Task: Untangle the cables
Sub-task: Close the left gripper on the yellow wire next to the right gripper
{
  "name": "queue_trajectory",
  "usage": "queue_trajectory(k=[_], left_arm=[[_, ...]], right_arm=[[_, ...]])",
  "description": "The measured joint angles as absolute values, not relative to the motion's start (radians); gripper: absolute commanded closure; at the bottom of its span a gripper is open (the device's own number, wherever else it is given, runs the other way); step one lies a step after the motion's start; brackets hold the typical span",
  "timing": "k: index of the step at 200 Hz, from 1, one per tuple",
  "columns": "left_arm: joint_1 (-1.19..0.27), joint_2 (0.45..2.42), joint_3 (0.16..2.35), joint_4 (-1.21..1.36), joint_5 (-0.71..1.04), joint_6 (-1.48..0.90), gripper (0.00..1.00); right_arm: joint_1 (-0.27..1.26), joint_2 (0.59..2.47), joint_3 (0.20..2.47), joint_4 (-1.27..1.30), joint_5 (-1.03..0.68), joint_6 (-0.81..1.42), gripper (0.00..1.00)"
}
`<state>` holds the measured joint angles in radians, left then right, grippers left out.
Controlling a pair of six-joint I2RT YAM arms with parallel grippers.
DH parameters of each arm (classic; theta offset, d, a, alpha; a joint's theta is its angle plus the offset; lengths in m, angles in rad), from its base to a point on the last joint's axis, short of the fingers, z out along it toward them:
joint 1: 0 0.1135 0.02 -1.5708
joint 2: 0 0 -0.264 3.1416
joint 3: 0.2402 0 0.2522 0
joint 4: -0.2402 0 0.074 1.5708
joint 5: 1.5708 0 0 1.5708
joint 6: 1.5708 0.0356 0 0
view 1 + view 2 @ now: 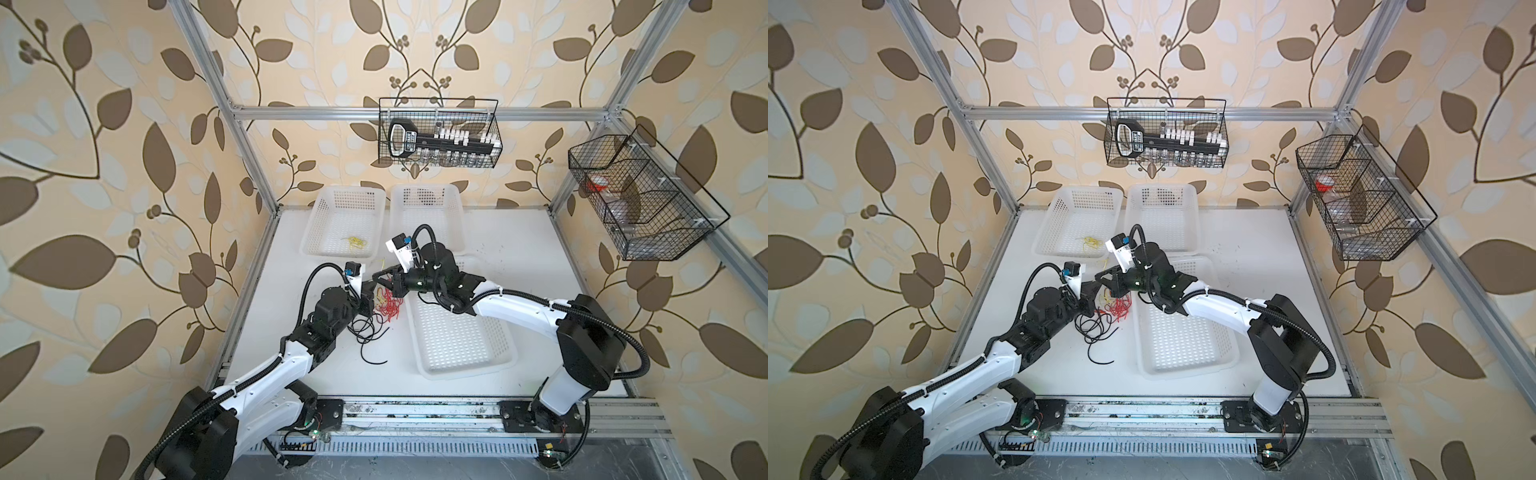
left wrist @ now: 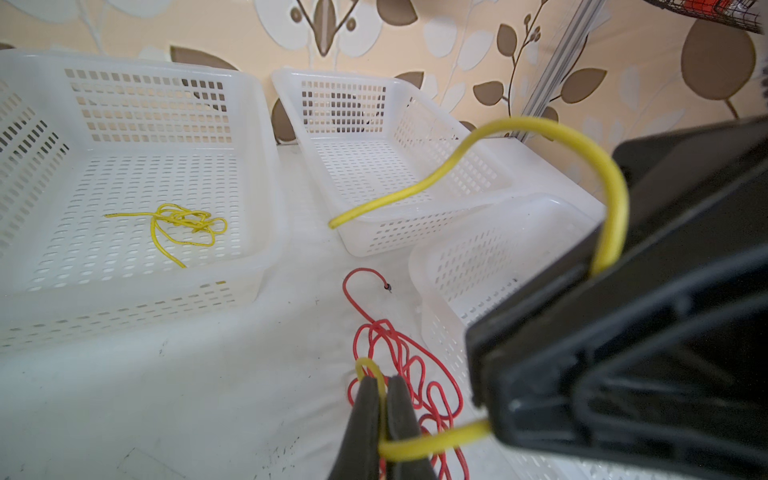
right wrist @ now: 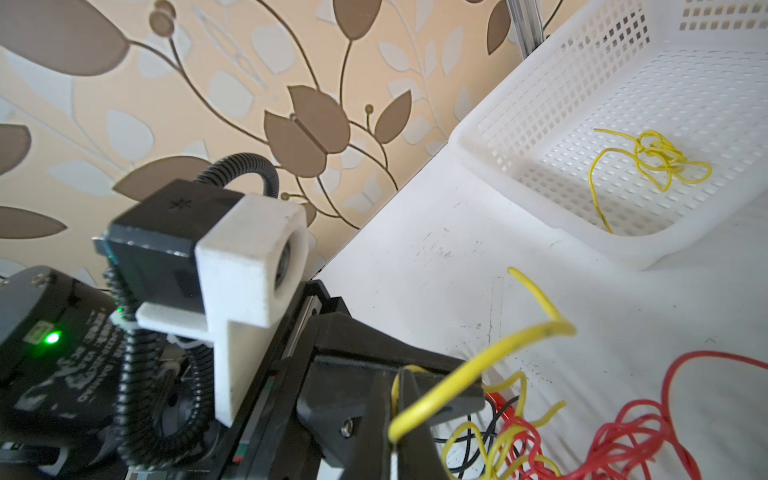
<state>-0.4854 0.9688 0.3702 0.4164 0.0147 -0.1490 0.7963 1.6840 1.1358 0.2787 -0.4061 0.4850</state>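
Cables (image 1: 383, 311), red, yellow and black, lie heaped on the white table (image 1: 519, 257) between the arms, partly hidden under them. Left gripper (image 2: 383, 384) is squeezed tight on one yellow cable (image 2: 436, 442); right gripper (image 1: 380, 277) pinches it too, hiding its middle.

In the left wrist view we see the right gripper (image 2: 540, 340) only as a blur, cut by the frame's edge; it hides a stretch of the yellow cable (image 2: 536, 122). The red cables (image 2: 399, 361) run out of frame.
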Motion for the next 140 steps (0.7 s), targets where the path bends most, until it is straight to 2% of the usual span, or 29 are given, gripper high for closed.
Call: queue_trajectory(k=[35, 59, 140], left_arm=[[-0.485, 0.963, 0.361, 0.430, -0.037, -0.158, 1.00], [-0.485, 0.944, 0.354, 0.432, -0.071, -0.162, 1.00], [-0.485, 0.930, 0.356, 0.414, -0.066, -0.150, 1.00]], right_arm=[[0.796, 1.682, 1.118, 0.259, -0.379, 0.458, 0.76], [0.794, 1.673, 1.069, 0.241, -0.356, 0.434, 0.69], [0.807, 1.649, 0.920, 0.258, -0.313, 0.400, 0.69]])
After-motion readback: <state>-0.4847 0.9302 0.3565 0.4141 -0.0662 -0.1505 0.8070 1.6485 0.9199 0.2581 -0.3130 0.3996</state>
